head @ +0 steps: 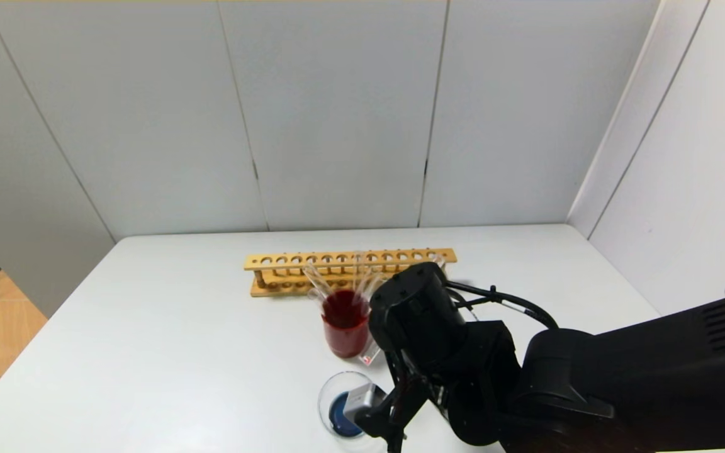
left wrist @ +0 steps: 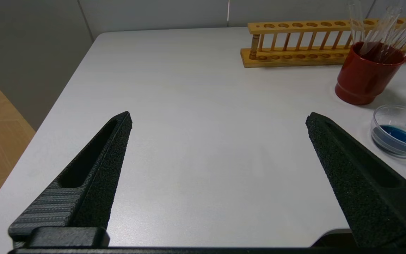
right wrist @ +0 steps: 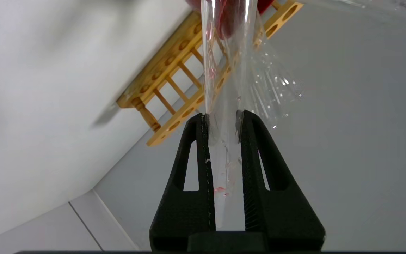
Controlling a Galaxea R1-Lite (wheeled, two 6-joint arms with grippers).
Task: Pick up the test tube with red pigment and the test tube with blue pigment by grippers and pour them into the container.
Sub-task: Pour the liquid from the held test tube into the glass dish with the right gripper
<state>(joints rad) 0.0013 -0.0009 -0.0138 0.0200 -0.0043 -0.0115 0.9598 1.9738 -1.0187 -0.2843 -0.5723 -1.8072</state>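
A clear test tube with red traces is clamped between the two black fingers of the right pincer; pinkish droplets cling to its inner wall. From the head camera, the right arm enters from 4 o'clock and its wrist covers the tube near the desk's middle. Just at 9 o'clock of that wrist stands a dark red cup with several colourless tubes leaning in it. At 6 o'clock of the cup, close to the desk's near edge, sits the glass container, shallow and clear, with blue liquid pooled in the bottom. Behind the cup, at 12 o'clock, a wooden rack lies across the white desk. The left pincer hovers high over bare desk, its fingers spread wide apart, holding nothing, with the cup and container at its 2 o'clock.
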